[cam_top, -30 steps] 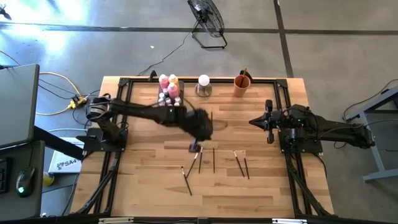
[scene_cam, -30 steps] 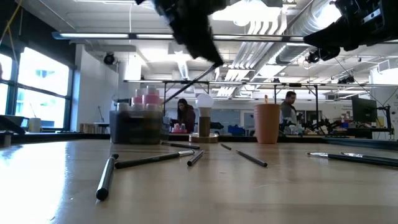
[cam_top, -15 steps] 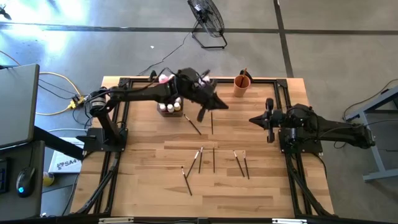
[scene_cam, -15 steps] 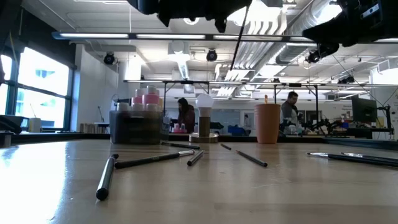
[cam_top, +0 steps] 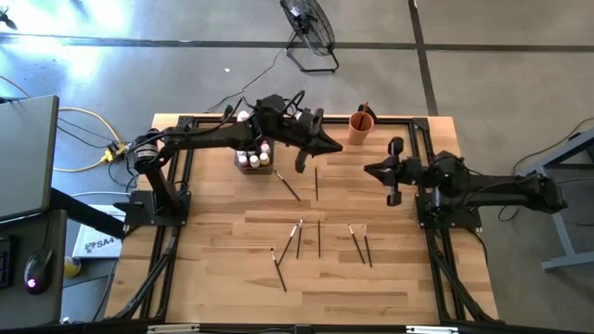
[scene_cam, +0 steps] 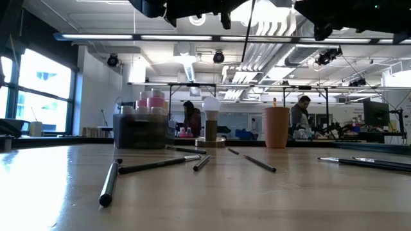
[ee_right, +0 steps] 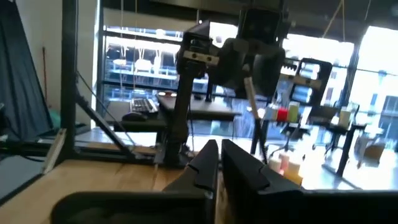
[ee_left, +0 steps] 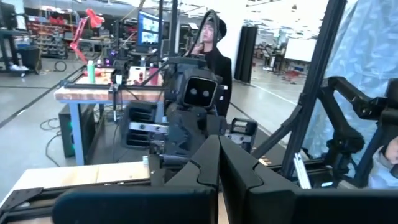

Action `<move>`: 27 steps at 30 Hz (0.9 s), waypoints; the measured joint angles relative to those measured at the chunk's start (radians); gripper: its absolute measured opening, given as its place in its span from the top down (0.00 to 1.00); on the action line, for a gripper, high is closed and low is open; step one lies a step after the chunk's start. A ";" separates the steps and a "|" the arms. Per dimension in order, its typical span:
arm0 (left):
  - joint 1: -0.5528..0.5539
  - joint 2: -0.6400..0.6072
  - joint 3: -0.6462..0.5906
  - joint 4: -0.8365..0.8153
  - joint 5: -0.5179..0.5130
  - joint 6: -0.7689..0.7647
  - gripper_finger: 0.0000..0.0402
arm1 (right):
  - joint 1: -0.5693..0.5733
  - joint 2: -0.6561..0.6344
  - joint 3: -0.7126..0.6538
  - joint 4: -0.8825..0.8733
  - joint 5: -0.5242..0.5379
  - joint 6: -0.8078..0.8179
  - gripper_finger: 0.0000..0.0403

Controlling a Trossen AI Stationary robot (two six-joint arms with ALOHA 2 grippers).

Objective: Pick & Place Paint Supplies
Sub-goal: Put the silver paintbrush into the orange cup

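One-handed, clenched a dangling paintbrush (scene_cam: pixel 247 29) in the left gripper (cam_top: pixel 329 146), high at the far side, just left of the orange cup (cam_top: pixel 361 125). Risked a swing missing the cup's narrow mouth. Held right gripper (cam_top: pixel 373 170) pinched empty, right.

orange cup (cam_top: pixel 361 127) at the table's (cam_top: pixel 399 278) far edge; fan (cam_top: pixel 310 32) on the floor beyond.
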 joint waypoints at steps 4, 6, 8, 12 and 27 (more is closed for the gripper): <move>-0.001 0.000 0.000 0.003 0.000 -0.030 1.00 | 0.000 0.117 0.000 0.134 0.005 -0.054 0.89; 0.000 0.000 0.000 0.003 -0.001 -0.040 1.00 | 0.000 0.177 0.000 0.202 0.006 -0.054 0.82; 0.000 0.000 0.000 0.002 -0.017 -0.048 1.00 | 0.000 0.236 0.000 0.278 0.015 -0.055 0.75; 0.000 0.000 0.000 0.001 -0.024 -0.048 1.00 | 0.000 0.341 0.000 0.414 0.081 -0.057 0.63; 0.000 0.000 0.000 -0.001 -0.023 -0.049 1.00 | 0.000 0.613 0.147 0.532 0.155 -0.073 0.57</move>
